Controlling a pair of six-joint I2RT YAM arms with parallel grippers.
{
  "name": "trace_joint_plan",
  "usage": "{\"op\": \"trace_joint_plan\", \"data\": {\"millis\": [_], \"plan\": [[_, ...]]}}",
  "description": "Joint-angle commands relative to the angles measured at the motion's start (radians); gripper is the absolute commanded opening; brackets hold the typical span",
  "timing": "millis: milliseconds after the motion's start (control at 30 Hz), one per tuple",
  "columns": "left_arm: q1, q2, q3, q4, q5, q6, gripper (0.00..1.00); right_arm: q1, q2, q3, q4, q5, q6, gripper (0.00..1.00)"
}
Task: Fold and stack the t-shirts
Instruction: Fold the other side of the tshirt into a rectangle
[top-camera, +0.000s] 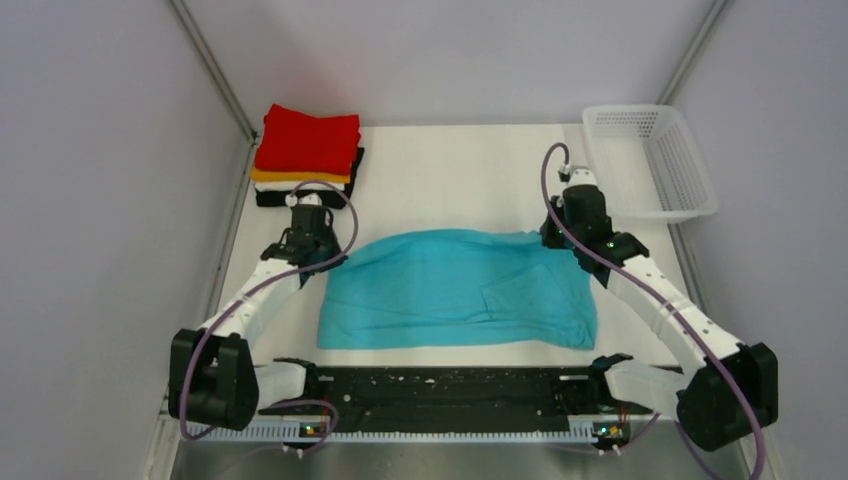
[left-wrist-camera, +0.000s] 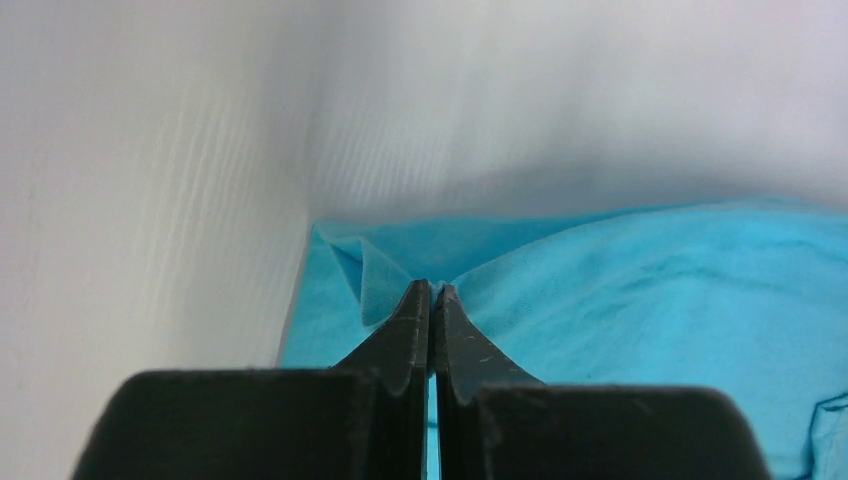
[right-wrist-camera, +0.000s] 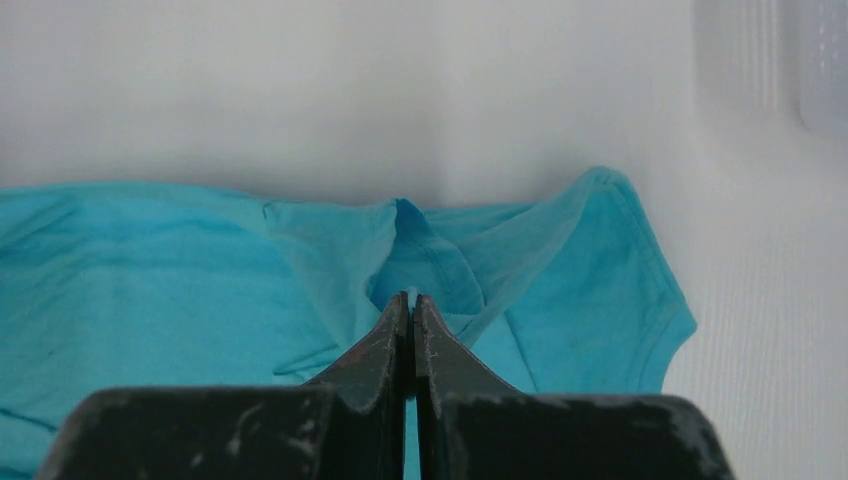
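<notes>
**Both grippers on the far edge of the turquoise shirt, fold under way**

The turquoise t-shirt (top-camera: 460, 290) lay spread out in the middle of the table (top-camera: 450, 170), partly folded already, with a doubled layer showing on its right half. The left gripper (left-wrist-camera: 432, 288) was pinched shut on the shirt's far-left corner, where the cloth puckered up at the fingertips. The right gripper (right-wrist-camera: 411, 297) was clamped likewise on a bunched fold at the far-right edge, just beside a sleeve.

A stack of folded shirts (top-camera: 305, 165), the red shirt (top-camera: 308, 140) on top, sat at the table's far-left corner, near the left gripper. The white mesh basket (top-camera: 690, 175) stood at the far right, well apart from the shirt.

The step in hand looked like the lengthwise fold. The next move would call for both arms to keep the lifted edge taut between them, carry it toward the near hem, and lay it down square without dragging the lower layer.
</notes>
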Motion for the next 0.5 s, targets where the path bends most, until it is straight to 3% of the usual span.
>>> {"op": "trace_joint_plan", "data": {"millis": [0,200,467], "plan": [[-0.002,-0.136,-0.083,0.06,-0.032,-0.023,0.0,0.017,-0.159,-0.058,-0.1,-0.02,0.065,0.0],[-0.002,-0.276,-0.19,0.111,0.01,-0.037,0.0,0.02,-0.301,-0.131,-0.232,-0.062,0.099,0.0],[-0.002,-0.396,-0.295,0.141,-0.039,-0.073,0.0,0.02,-0.438,-0.189,-0.332,-0.081,0.148,0.0]]}}
